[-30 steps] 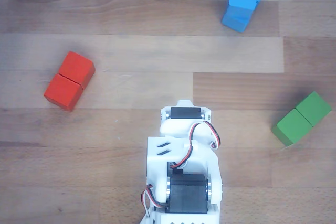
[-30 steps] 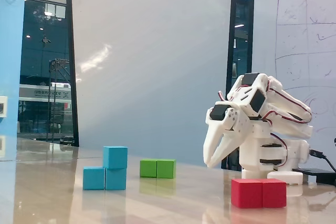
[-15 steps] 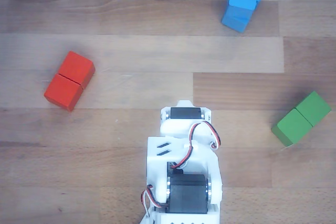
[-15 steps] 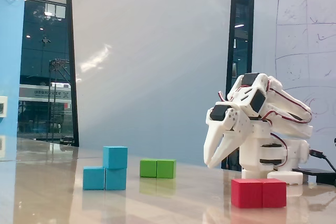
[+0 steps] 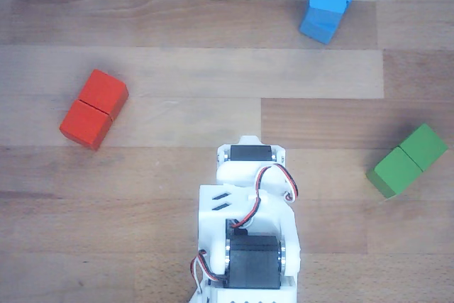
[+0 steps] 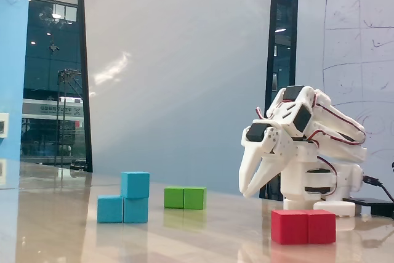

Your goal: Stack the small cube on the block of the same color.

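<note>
Cube [image 6: 135, 184] visibly tops block [image 6: 122, 209] in fixed view.

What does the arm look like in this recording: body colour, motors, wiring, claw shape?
The arm has white plastic shells with black servo motors set into the joints. Thin red, black and white wires loop loosely between segments. The claw is white with two long, tapered, pointed fingers. No logos or labels are visible in either view.
</note>
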